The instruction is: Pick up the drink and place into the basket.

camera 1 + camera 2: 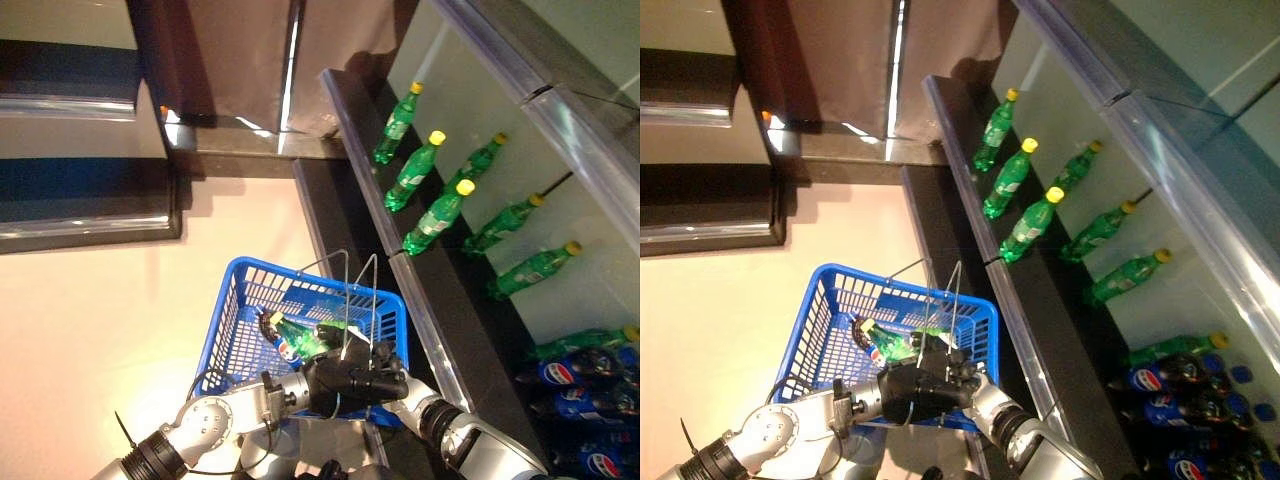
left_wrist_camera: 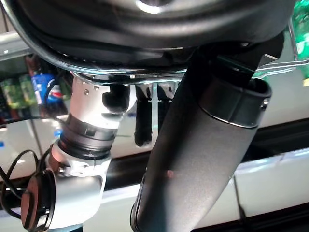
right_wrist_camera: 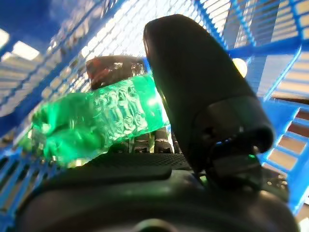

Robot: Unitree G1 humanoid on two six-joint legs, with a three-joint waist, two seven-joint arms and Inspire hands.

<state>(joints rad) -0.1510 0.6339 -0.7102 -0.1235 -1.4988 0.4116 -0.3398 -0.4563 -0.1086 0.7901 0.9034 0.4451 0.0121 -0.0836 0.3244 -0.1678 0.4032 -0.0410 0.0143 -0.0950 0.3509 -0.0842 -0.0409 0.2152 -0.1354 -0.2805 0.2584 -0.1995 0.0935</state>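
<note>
The right robot hand [image 1: 372, 372] is clamped on a green bottle [image 3: 96, 118] inside the blue basket [image 1: 232, 310], near its rim. The left robot hand [image 1: 325, 385] grips the basket's wire handle [image 1: 345, 290]. Released from this height, the bottle could knock the one already lying there [image 1: 300, 340].

Green bottle [image 3: 96, 121], blue mesh basket [image 1: 235, 300]

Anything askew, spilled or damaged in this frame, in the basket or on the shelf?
Nothing stands out. The blue basket holds bottles lying on their sides, with the green bottle in the right hand. The shelf bottles stand in tidy rows; no spill shows.
</note>
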